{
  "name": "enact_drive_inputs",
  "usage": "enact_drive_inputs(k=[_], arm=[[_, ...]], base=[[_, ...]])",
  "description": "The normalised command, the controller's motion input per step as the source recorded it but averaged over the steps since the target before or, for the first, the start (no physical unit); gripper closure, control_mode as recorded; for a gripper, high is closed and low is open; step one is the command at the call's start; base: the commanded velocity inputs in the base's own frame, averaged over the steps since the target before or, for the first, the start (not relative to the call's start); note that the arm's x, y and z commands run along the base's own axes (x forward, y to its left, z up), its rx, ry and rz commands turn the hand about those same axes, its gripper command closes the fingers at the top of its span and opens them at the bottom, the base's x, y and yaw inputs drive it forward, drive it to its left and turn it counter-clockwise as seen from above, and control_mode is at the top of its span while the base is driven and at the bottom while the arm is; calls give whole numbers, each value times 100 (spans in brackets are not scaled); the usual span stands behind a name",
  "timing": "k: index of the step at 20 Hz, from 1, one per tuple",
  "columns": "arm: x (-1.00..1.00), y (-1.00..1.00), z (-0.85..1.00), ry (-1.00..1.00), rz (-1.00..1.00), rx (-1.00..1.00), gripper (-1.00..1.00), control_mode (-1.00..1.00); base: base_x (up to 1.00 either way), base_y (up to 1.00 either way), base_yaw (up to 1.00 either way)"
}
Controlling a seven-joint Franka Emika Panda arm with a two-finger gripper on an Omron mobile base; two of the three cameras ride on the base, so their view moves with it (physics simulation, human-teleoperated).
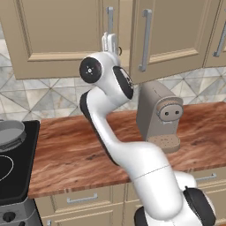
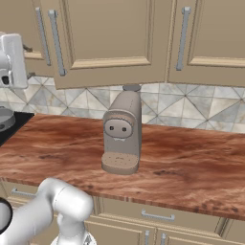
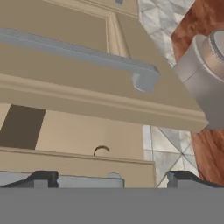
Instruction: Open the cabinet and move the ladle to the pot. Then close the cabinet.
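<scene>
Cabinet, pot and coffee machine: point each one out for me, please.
cabinet (image 1: 181, 31): left base view, on the panel of the right door, which stands ajar.
pot (image 1: 11, 132): left base view, on its grey rim at the picture's left edge.
coffee machine (image 2: 123, 129): right base view, on its rounded front.

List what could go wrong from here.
1. The right door of the cabinet stands ajar close beside the open gripper; the hand could knock it on the way in.
2. The ladle shows just a thin curved piece inside, so a grasp may miss.
3. The coffee machine sits right below the door, and the arm's elbow could clip it.
</scene>
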Motion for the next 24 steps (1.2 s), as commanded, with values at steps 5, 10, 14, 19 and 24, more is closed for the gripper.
enact_drive_inputs(k=[5, 10, 14, 19, 24], arm=[[33, -3, 0, -3, -2, 1, -100, -100], [26, -12, 0, -4, -9, 3, -100, -100], [42, -12, -4, -1, -12, 6, -100, -100], [46, -6, -13, -1, -14, 6, -100, -100], [49, -18, -24, 0, -16, 10, -100, -100]], base=[[0, 0, 0], [0, 0, 0], [0, 0, 0], [0, 0, 0], [0, 0, 0]])
